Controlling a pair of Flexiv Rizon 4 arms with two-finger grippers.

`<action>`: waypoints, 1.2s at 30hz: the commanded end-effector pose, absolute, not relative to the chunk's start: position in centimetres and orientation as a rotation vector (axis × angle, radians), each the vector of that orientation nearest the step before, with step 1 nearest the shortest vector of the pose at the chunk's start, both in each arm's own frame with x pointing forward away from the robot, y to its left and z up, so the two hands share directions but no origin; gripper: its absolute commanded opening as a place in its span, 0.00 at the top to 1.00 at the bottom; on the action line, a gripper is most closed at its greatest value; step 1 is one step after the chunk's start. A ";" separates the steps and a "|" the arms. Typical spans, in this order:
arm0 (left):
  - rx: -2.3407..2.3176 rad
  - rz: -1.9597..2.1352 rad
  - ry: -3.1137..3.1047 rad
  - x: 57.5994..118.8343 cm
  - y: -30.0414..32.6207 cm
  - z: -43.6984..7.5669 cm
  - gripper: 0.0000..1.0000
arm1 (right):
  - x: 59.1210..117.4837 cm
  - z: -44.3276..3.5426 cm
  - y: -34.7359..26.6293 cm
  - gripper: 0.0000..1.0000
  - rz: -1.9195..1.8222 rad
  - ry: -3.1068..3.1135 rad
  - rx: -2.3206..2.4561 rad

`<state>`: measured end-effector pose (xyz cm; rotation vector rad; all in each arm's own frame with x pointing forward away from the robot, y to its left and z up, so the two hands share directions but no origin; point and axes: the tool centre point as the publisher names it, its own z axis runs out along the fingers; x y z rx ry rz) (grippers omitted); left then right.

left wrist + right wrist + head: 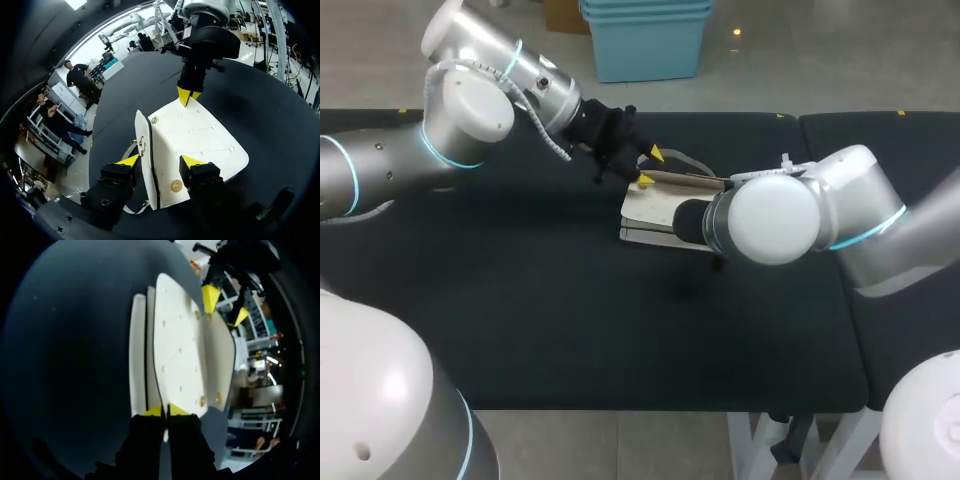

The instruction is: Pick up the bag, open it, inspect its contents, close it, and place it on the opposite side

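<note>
A cream flap bag (645, 207) lies flat on the black table (520, 300), near the middle. In the left wrist view the bag (200, 142) shows its brass snap and its strap end. My left gripper (160, 161) is open, its yellow tips standing on either side of the bag's hinge edge. It also shows in the head view, left gripper (651, 167) at the bag's far end. At the opposite end my right gripper (165, 411) is shut on the bag's side edge. My right arm (775, 218) hides that grip in the head view.
The black table top stretches wide to the left and front of the bag. A seam (798, 135) splits it from a second black table on the right. The front edge (620, 408) lies well below the bag.
</note>
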<state>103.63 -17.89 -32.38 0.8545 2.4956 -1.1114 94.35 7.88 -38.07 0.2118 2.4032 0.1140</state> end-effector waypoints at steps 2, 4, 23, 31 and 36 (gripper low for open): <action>0.757 -1.073 2.438 102.5 -18.2 -33.2 0.00 | 94.2 -38.4 7.8 1.00 0.119 2.397 0.211; 0.751 -1.054 2.444 102.8 -18.7 -33.6 0.00 | 94.2 -38.4 7.8 1.00 0.119 2.397 0.211; 0.649 -0.990 2.533 107.1 -21.0 -35.1 0.38 | 94.2 -38.4 7.8 1.00 0.119 2.397 0.211; 0.614 -1.036 2.573 108.1 -21.2 -35.3 0.45 | 94.2 -38.4 7.8 1.00 0.119 2.397 0.211; 0.599 -1.073 2.587 108.3 -21.2 -35.5 0.52 | 94.2 -38.4 7.8 1.00 0.119 2.397 0.211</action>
